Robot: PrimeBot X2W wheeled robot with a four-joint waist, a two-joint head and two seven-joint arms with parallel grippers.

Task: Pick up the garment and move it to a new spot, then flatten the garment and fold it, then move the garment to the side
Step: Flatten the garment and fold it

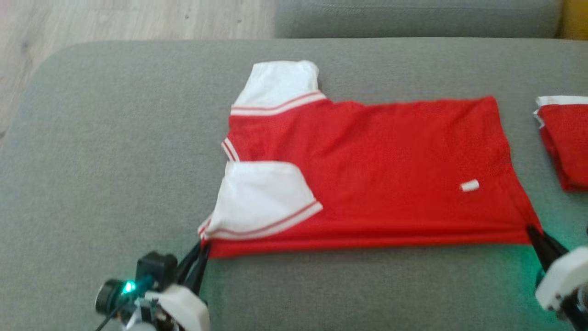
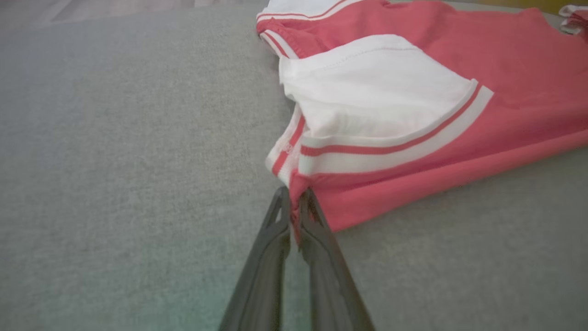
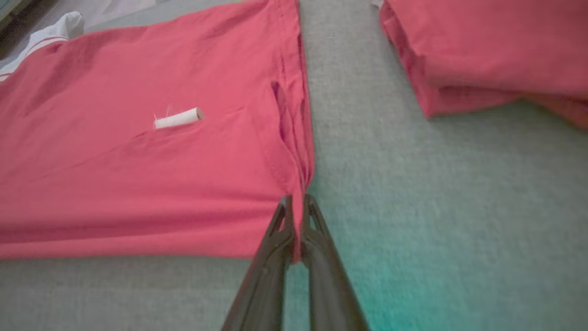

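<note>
Left hand closed, fingers pinching the near left corner of the garment, just below the striped cuff of the near sleeve; the left wrist view shows red cloth caught between the tips. Right hand also closed, clamped on the near hem corner; the right wrist view shows a thin ridge of hem between the two fingers. Garment: red mesh shirt with white sleeves, spread flat across the middle of the grey cushion, long side parallel to the cushion's near edge, collar end toward the left edge. Far sleeve points toward the far edge. Small white tag on the body near the hem. Folded red piece lies apart, toward the right edge. Handling, as judged: light, limp, slightly slick knit; it will sag between the grips and drag on the cushion nap. Corners and seamed hem are the sound places to hold, since the doubled layers resist slipping. Both corners should rise together to keep the edge taut for the fold.
</note>
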